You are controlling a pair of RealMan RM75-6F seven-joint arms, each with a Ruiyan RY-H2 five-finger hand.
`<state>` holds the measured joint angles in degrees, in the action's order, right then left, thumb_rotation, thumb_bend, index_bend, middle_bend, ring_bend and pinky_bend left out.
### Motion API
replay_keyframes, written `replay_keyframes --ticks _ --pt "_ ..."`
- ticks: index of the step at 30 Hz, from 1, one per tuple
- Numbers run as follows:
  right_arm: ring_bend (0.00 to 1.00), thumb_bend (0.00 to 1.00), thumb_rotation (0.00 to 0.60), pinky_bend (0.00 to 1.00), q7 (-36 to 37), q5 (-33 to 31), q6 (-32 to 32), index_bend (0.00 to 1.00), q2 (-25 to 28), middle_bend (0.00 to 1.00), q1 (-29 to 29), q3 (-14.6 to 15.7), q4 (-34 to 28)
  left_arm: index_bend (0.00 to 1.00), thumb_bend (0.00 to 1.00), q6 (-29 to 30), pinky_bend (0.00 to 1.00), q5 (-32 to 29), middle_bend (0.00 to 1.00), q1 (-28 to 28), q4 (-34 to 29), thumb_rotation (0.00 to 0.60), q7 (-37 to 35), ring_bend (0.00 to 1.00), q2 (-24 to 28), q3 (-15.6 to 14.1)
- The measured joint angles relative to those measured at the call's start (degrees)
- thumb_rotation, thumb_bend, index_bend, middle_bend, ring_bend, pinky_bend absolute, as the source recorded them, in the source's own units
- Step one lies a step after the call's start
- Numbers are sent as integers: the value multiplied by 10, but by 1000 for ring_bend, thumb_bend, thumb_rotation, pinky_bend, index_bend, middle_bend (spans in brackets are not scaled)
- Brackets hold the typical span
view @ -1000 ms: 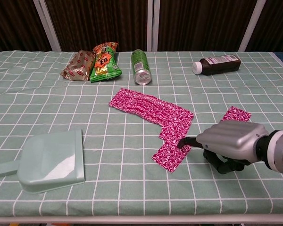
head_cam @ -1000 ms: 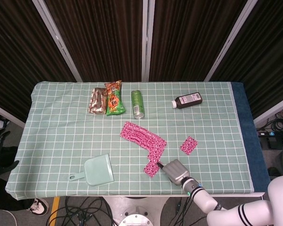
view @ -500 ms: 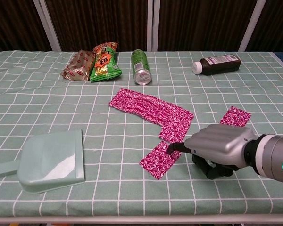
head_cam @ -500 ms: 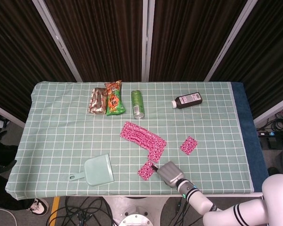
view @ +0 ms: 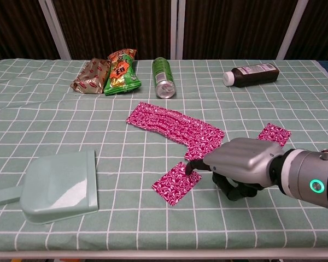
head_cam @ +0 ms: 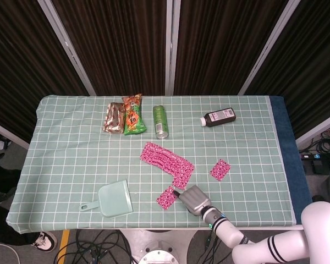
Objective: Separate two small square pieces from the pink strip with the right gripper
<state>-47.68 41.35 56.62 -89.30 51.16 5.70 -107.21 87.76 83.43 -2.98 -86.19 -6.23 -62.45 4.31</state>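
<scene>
The right hand (view: 238, 166) is sliding a small pink square (view: 176, 183) lying just beside the pink strip (view: 175, 128) on the tabletop (view: 126, 218).

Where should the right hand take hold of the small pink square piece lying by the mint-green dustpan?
Probably the small pink square piece's right corner, come at from the right: the right hand already has a fingertip on it there. It lies flat on the checked tablecloth, so pressing and sliding suits better than pinching.

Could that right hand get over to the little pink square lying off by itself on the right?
Probably yes. The square lies flat beside the right hand, with only bare cloth between them.
</scene>
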Motion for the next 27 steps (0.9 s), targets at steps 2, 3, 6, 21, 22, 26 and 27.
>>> replay_keyframes --ticks 2,3,6,21,22,26,27 --pt "920 1000 600 820 7 12 8 149 12 958 -2 -2 -11 114 143 -1 236 0 68 0 -1 600 1 43 0 0" --pt "920 1000 600 821 10 19 13 151 20 958 -4 -4 -17 114 144 -1 236 0 67 -1 -1 600 2 43 0 1" --pt "920 1000 600 821 25 55 37 162 55 958 -14 -6 -40 114 144 0 236 0 67 0 -3 600 3 43 1 0" --pt "283 292 600 430 212 349 305 110 263 356 -223 38 7 114 144 -26 236 7 68 -18 -17 600 41 43 -15 -4" --pt "162 236 600 330 218 352 312 80 277 248 -238 43 14 114 144 -28 236 8 68 -19 -21 600 46 43 -15 -4" --pt "0 162 600 84 259 356 330 4 308 41 -296 58 48 114 144 -31 236 11 67 -21 -28 600 56 43 -17 -8" --pt "0 161 600 53 267 357 333 1 309 21 -305 59 57 114 144 -31 237 12 67 -21 -29 600 58 43 -17 -9"
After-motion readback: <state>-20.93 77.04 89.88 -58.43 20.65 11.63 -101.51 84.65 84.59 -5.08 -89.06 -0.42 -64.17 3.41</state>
